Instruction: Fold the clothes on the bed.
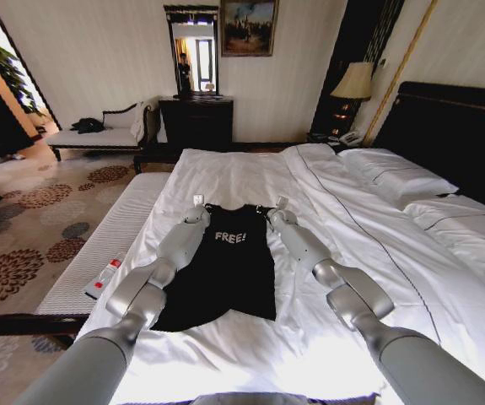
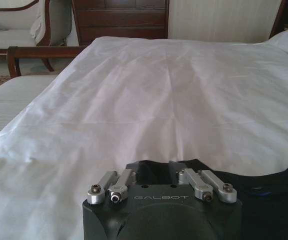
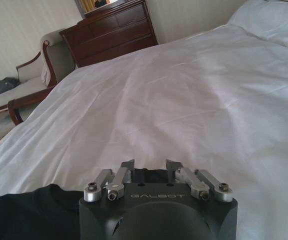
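Both arms reach out from beneath your head camera across the white bed [image 1: 250, 181], where the black T-shirt [image 1: 225, 278] lies flat near the foot, collar pointing toward the far edge and the dark dresser [image 1: 196, 122]. Your left gripper [image 1: 196, 214] sits at the shirt's left shoulder and your right gripper [image 1: 277, 216] at its right shoulder, each at the top edge of the cloth. In the wrist views the metal fingers [image 2: 126, 177] of the left and those of the right [image 3: 125, 170] stand apart with dark fabric showing between them, not visibly pinched. Expect the shirt to be light, limp jersey that sags and bunches, so take it at both shoulder seams together. Beneath it, the sheet is smooth cotton with soft creases, likely to let the shirt slide. White "FREE!" lettering [image 1: 230, 237] crosses the chest.
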You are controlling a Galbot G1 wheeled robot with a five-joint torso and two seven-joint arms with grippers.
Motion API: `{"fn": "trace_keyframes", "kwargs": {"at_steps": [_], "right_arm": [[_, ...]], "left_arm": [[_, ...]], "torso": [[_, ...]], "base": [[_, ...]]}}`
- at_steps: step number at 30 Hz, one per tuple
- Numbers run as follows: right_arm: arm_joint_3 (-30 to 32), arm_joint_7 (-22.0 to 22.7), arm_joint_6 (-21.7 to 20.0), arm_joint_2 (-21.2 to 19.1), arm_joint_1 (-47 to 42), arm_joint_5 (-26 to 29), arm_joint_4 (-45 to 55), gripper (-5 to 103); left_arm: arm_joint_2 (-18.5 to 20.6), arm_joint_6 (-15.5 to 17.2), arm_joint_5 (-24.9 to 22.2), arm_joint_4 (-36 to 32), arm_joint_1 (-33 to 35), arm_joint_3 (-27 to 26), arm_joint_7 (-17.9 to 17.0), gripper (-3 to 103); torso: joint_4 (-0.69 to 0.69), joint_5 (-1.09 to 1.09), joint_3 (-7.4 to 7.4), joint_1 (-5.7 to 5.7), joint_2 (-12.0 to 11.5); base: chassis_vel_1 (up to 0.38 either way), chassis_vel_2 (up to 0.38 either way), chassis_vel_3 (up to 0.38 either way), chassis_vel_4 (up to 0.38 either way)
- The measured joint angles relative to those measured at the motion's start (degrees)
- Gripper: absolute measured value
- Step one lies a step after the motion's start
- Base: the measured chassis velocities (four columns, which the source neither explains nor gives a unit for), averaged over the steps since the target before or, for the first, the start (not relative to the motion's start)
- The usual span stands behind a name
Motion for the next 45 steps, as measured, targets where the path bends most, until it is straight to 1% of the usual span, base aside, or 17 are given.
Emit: {"fn": "trace_keyframes", "kwargs": {"at_steps": [2, 4, 5, 7, 10, 11, 14, 15, 17, 19, 20, 26, 31, 36, 38, 41, 45], "right_arm": [[-0.2, 0.0, -0.1, -0.2, -0.1, 0.0, 0.4, 36], [-0.5, 0.2, -0.3, -0.6, -0.2, 0.2, 1.4, 47], [-0.6, 1.1, -0.8, -1.1, -0.5, 1.0, 3.0, 53], [-0.6, 1.7, -1.2, -1.6, -0.8, 1.7, 4.5, 58], [-0.9, 5.4, -3.6, -6.9, -4.1, 7.1, 15.3, 69], [-0.9, 5.4, -3.6, -6.9, -4.1, 7.1, 15.3, 69], [-0.5, 8.1, -5.7, -16.8, -8.3, 12.9, 26.8, 85], [-0.3, 8.5, -6.0, -18.7, -9.4, 14.0, 29.3, 91], [-0.1, 8.8, -6.2, -20.0, -10.3, 14.7, 31.0, 91], [1.9, 10.0, -6.8, -24.5, -15.2, 17.2, 39.2, 99], [2.7, 10.3, -6.9, -25.7, -17.0, 17.8, 41.6, 99], [7.3, 11.0, -7.2, -30.1, -24.0, 18.8, 50.3, 100], [12.3, 9.9, -6.7, -34.0, -31.3, 14.8, 57.3, 100], [19.9, 7.3, -5.1, -38.0, -44.6, 8.7, 64.7, 100], [20.7, 6.9, -4.8, -38.3, -46.1, 8.1, 65.5, 100], [25.3, 4.1, -2.2, -38.7, -54.7, 1.2, 68.8, 100], [29.5, 2.7, -1.5, -37.1, -63.0, -1.4, 72.1, 100]], "left_arm": [[0.1, 0.1, 0.0, 0.0, 0.0, 0.0, -0.1, 38], [0.5, 0.2, 0.0, -0.2, 0.0, 0.2, -0.2, 43], [1.0, 0.4, -0.6, -0.8, 0.0, 0.4, -0.4, 54], [1.4, 0.6, -1.3, -1.7, 0.1, 0.7, -0.7, 54], [6.7, 1.8, -7.1, -11.1, 3.2, 3.3, -2.4, 71], [6.7, 1.8, -7.1, -11.1, 3.2, 3.3, -2.4, 71], [15.6, 1.8, -12.6, -23.7, 8.4, 4.6, -4.1, 87], [17.5, 1.7, -13.6, -26.3, 9.8, 4.7, -4.4, 92], [18.7, 1.7, -14.3, -28.2, 10.8, 4.7, -4.6, 92], [23.6, 1.6, -17.1, -36.7, 16.1, 4.0, -5.7, 99], [24.9, 1.5, -17.7, -39.5, 18.2, 3.6, -5.9, 100], [28.7, 0.5, -18.9, -48.2, 25.5, 0.9, -6.0, 100], [32.7, -0.1, -19.7, -55.2, 31.6, -1.2, -5.9, 100], [37.4, -0.4, -20.4, -63.3, 40.5, -5.1, -5.1, 100], [38.0, -0.4, -20.5, -64.4, 41.6, -5.7, -5.0, 100], [41.2, -1.0, -20.4, -70.6, 49.4, -8.9, -3.9, 100], [41.9, -1.5, -19.6, -74.3, 55.7, -13.5, -2.8, 99]], "torso": [[0.00, 0.00, 0.00, 0.00, 0.0], [0.01, 0.00, 0.00, 0.00, 0.0], [0.02, -0.01, 0.00, -0.01, 0.0], [0.02, 0.00, 0.00, 0.00, 0.0], [0.00, -0.01, 0.00, 0.00, 0.0], [0.00, -0.01, 0.00, 0.00, 0.0], [0.00, -0.02, -0.01, 0.00, 0.0], [-0.02, -0.02, -0.01, -0.01, 0.0], [-0.02, -0.02, -0.01, -0.01, 0.0], [0.00, 0.00, -0.02, -0.02, 0.0], [0.02, 0.01, -0.01, -0.02, 0.0], [0.02, -0.02, -0.01, -0.01, 0.0], [0.00, 0.01, -0.01, -0.02, 0.0], [0.00, -0.01, -0.01, -0.01, 0.0], [-0.01, -0.01, -0.02, -0.01, 0.0], [0.04, -0.01, -0.01, -0.02, 0.0], [0.01, 0.00, -0.01, -0.01, 0.0]], "base": [[0.000, 0.000, 0.000, 0.000], [0.000, 0.000, 0.000, 0.000], [0.000, 0.000, 0.000, 0.000], [0.000, 0.000, 0.000, 0.000], [0.000, 0.000, 0.000, 0.000], [0.000, 0.000, 0.000, 0.000], [0.000, 0.000, 0.000, 0.000], [0.000, 0.000, 0.000, 0.000], [0.000, 0.000, 0.000, 0.000], [0.000, 0.000, 0.000, 0.000], [0.000, 0.000, 0.000, 0.000], [0.000, 0.000, 0.000, 0.000], [0.000, 0.000, 0.000, 0.000], [0.000, 0.000, 0.000, 0.000], [0.000, 0.000, 0.000, 0.000], [0.000, 0.000, 0.000, 0.000], [0.000, 0.000, 0.000, 0.000]]}}
